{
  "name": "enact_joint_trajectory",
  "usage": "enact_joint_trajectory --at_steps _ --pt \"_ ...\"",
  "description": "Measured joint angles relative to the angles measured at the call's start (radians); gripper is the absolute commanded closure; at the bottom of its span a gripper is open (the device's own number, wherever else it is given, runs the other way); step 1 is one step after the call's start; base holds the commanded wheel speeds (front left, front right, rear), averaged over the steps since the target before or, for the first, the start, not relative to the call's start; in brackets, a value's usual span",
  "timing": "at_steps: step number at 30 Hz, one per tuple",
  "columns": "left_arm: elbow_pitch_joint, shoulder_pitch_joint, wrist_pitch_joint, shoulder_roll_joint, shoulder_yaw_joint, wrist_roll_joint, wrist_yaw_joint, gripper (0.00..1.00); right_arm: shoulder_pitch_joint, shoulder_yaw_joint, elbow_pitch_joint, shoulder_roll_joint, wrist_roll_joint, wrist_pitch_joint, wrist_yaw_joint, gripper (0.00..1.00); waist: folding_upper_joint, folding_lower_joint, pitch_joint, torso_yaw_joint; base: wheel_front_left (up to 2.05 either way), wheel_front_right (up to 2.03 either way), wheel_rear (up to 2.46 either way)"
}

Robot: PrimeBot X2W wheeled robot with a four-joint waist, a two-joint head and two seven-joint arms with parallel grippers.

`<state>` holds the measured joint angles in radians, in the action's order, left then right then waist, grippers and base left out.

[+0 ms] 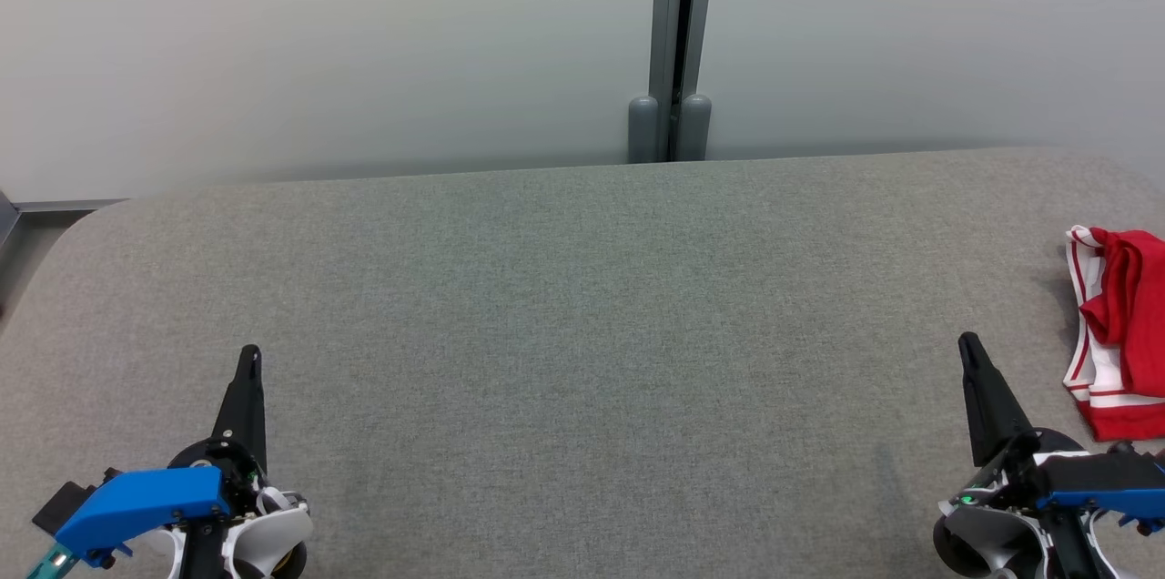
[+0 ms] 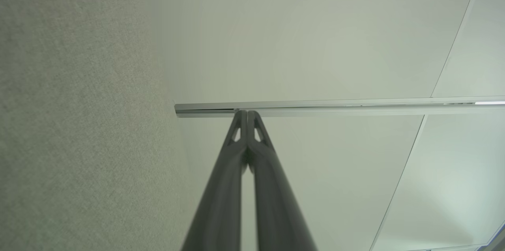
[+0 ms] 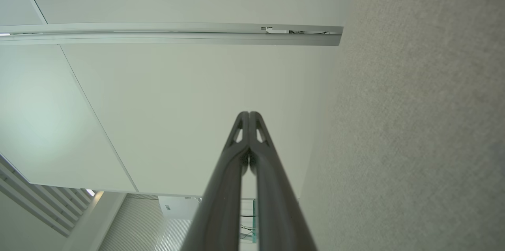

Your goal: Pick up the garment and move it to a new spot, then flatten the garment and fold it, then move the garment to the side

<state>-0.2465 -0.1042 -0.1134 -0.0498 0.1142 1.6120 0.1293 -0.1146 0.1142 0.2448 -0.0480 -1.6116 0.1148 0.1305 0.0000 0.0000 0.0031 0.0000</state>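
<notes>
beside the right gripper (image 1: pixel 970 350), on its outer side, the red garment (image 1: pixel 1121 333) with white stripes lies bunched on the grey padded table (image 1: pixel 582 288). the frame edge cuts it off, so its full extent is unclear. right gripper fingers are pressed together, pinching nothing. left gripper (image 1: pixel 249 359) is likewise, well apart from the garment.

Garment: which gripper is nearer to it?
Right. The right gripper is just left of the red garment, not touching; the left gripper is far across the table.

Garment (image 1: pixel 1121 333) on table's (image 1: pixel 582 306) right edge
</notes>
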Motion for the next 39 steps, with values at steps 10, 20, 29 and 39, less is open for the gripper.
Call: enact_joint_trajectory --at_steps 10,20,29,39 --pt "0.000 0.000 0.000 0.000 0.000 0.000 0.000 1.00 0.000 0.000 0.000 0.000 0.000 0.000 0.000 1.00 0.0000 -0.0001 0.000 0.000 0.00 0.00 0.00" --pt "0.000 0.000 0.000 0.000 0.000 0.000 0.000 1.00 0.000 0.000 0.000 0.000 0.000 0.000 0.000 1.00 0.0000 -0.0001 0.000 0.000 0.00 0.00 0.00" --pt "0.000 0.000 0.000 0.000 0.000 0.000 0.000 1.00 0.000 0.000 0.000 0.000 0.000 0.000 0.000 1.00 0.0000 -0.0001 0.000 0.000 0.00 0.00 0.00" --pt "0.000 0.000 0.000 0.000 0.000 0.000 0.000 1.00 0.000 0.000 0.000 0.000 0.000 0.000 0.000 1.00 0.0000 -0.0001 0.000 0.000 0.00 0.00 0.00"
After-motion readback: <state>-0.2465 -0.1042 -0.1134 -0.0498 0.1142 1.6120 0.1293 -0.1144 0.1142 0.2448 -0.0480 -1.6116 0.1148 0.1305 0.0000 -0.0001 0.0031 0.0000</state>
